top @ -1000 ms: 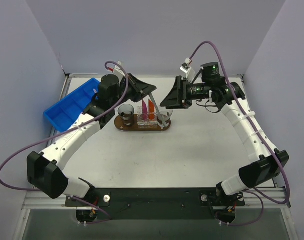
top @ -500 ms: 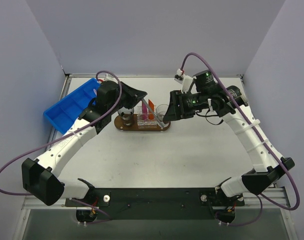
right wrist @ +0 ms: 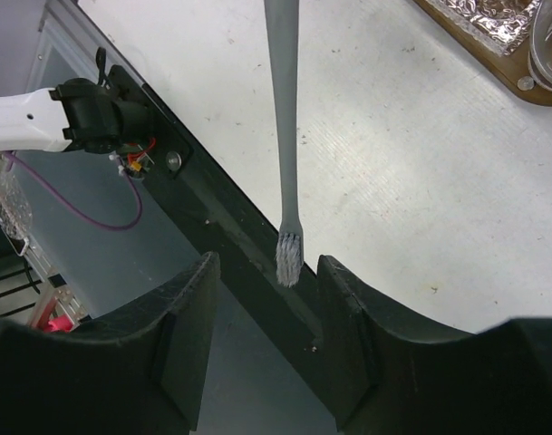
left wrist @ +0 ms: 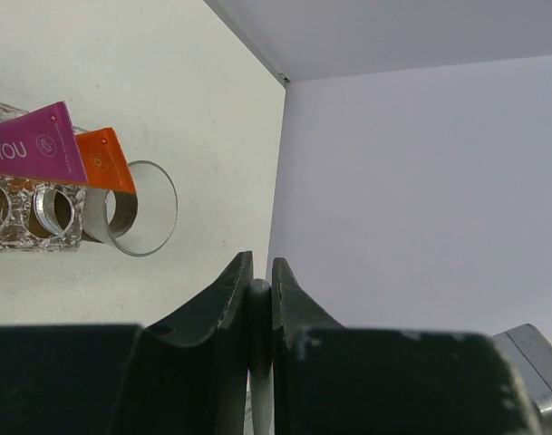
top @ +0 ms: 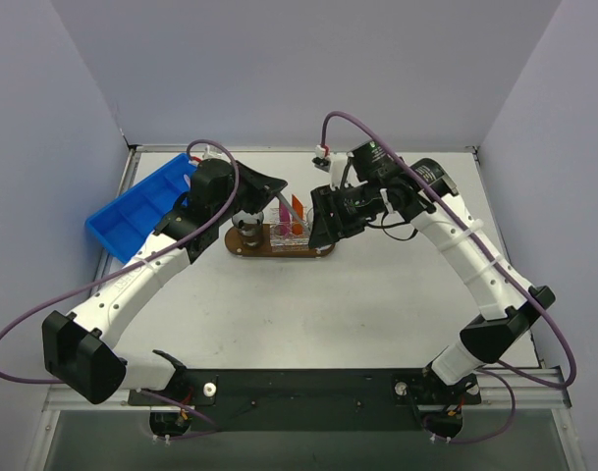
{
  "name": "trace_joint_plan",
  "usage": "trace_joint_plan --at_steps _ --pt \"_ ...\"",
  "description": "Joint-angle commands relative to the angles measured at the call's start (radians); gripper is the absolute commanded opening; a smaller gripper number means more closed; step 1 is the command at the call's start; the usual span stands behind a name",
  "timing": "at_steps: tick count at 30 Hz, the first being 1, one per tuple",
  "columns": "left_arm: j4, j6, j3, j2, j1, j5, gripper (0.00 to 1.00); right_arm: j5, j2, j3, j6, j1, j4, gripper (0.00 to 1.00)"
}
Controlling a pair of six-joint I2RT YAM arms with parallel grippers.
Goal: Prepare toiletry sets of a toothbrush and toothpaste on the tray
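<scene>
A grey toothbrush (right wrist: 283, 109) is held by its handle end (left wrist: 260, 299), with my left gripper (left wrist: 258, 263) shut on it above the tray's far side. Its bristle head (right wrist: 289, 258) hangs between the fingers of my right gripper (right wrist: 266, 267), which stands open without touching it. In the top view the left gripper (top: 271, 186) and right gripper (top: 323, 218) face each other over the tray's far side. The orange toothpaste (left wrist: 108, 161) stands upright beside a pink tube (left wrist: 40, 145) in a clear holder (left wrist: 31, 213) on the tray.
A blue bin (top: 132, 211) sits at the table's left edge. One glass cup (top: 246, 224) stands on the tray's left end. Another glass cup (left wrist: 135, 208) is next to the orange tube. The black base rail (right wrist: 230, 227) runs along the table's near edge.
The right arm has swung left and down until its open fingers straddle the toothbrush head. The left arm shifted slightly early on, then held still with the brush.
</scene>
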Motion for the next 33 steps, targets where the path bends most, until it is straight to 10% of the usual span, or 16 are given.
trace_joint_plan --at_steps 1,21,28,33 --pt "0.021 -0.019 0.024 -0.035 -0.001 -0.010 0.00 0.051 0.025 0.049 -0.036 0.027 -0.052 0.42" --pt "-0.005 0.064 0.044 -0.024 -0.010 0.001 0.00 0.146 0.049 0.057 -0.053 0.056 -0.054 0.00" --pt "-0.085 0.257 0.062 -0.071 0.008 -0.075 0.81 0.163 0.025 0.033 -0.045 0.021 -0.083 0.00" --pt "-0.197 0.439 0.091 -0.104 0.072 -0.152 0.88 0.175 -0.007 -0.024 -0.044 -0.019 -0.139 0.00"
